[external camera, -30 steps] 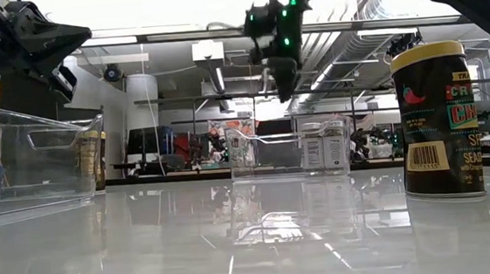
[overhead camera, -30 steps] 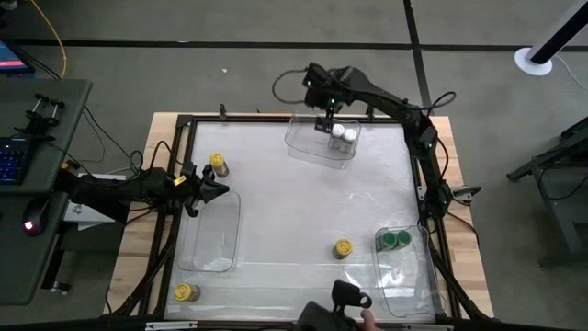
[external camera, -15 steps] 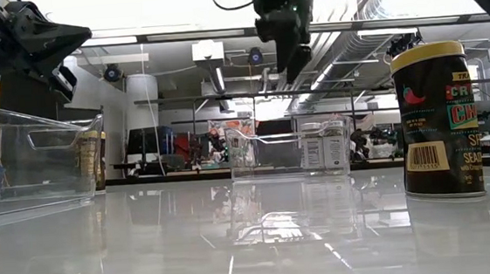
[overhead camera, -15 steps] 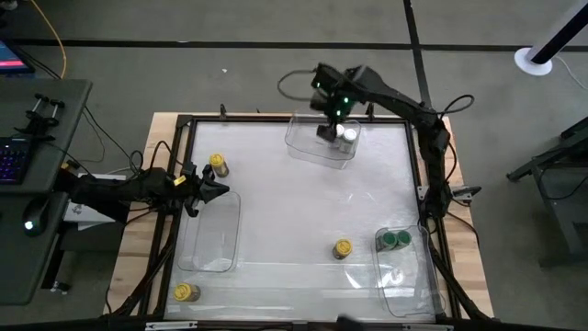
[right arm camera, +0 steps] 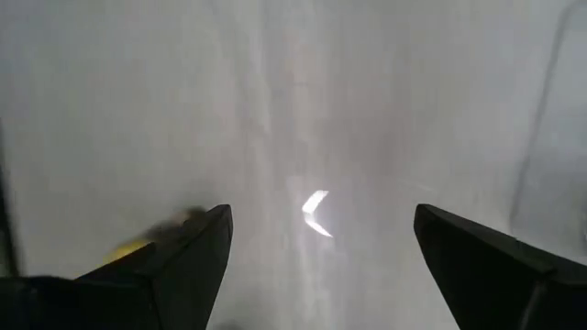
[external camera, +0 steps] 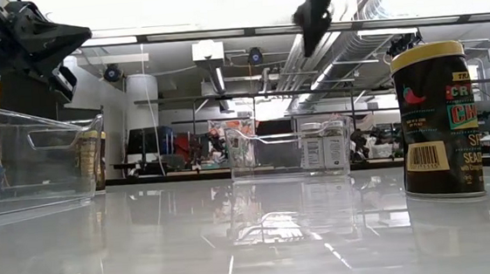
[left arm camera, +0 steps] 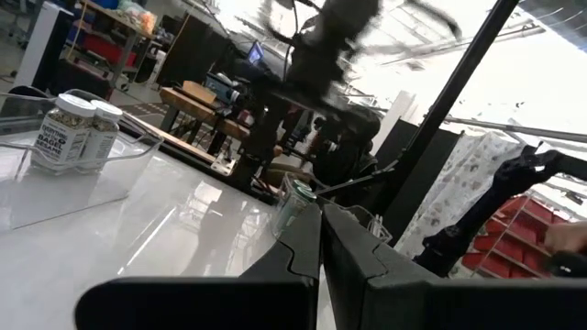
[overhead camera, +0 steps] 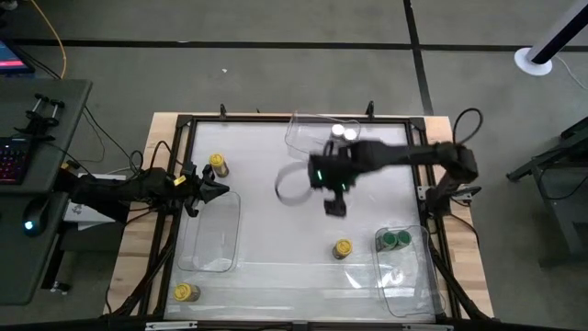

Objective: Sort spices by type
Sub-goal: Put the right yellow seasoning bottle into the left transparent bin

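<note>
- Seven spice jars are spread over the white table (overhead camera: 276, 165), some of them in clear plastic bins.
- The two white-lidded jars (overhead camera: 343, 131) stand side by side in the bin at the far edge (overhead camera: 303, 138); the left wrist view shows them as well (left arm camera: 78, 133).
- The two green-lidded jars (overhead camera: 396, 241) sit together at the far end of the bin by the right edge (overhead camera: 409, 285).
- Of the three yellow-lidded ones, one (overhead camera: 218, 164) stands near the far left corner, one (overhead camera: 186, 292) near the near left corner, and one (overhead camera: 342, 248) on the open table just left of the green pair; the low view shows this last jar large on its right (external camera: 437, 122).
- The right gripper (overhead camera: 334, 204) hangs above the middle of the table, fingers wide apart and empty. It is between the white-lidded pair and the yellow-lidded jar beside the green pair, touching neither.
- In the right wrist view, a blurred yellow patch shows beside one finger (right arm camera: 197, 257); whether it is that jar's lid cannot be told.
- The left gripper (overhead camera: 219, 190) waits at the table's left edge, fingers pressed together on nothing, just past the far end of the empty left bin (overhead camera: 209, 234) and near the far-left yellow-lidded jar.
</note>
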`<state>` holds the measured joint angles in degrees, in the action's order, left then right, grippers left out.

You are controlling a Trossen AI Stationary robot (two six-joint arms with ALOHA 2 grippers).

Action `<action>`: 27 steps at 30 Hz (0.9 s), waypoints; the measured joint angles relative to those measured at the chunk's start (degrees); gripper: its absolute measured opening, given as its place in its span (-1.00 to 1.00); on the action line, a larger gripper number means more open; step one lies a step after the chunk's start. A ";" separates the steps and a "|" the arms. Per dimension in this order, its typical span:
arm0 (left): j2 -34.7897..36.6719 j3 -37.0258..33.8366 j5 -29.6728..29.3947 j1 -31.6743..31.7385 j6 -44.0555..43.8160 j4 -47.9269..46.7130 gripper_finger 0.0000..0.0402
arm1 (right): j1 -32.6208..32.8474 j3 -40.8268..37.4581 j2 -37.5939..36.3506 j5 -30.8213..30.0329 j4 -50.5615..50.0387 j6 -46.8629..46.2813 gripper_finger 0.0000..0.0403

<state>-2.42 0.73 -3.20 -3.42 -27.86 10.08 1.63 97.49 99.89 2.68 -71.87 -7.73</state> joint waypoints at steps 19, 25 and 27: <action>0.00 0.00 0.00 -0.01 0.00 -0.01 -1.00 | 25.91 -4.44 -2.18 -11.85 -2.39 -25.49 0.53; 0.00 -0.01 -0.02 -0.02 0.00 0.01 -1.00 | 32.34 -4.44 -2.05 -16.52 -2.43 -32.77 -0.34; 0.00 -0.02 -0.02 0.00 0.00 -0.01 -1.00 | 34.18 -4.44 -1.96 -17.86 -2.39 -34.91 -0.77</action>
<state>-2.42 0.71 -3.22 -3.42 -27.86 10.07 35.81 93.05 97.93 -15.19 -74.26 -42.63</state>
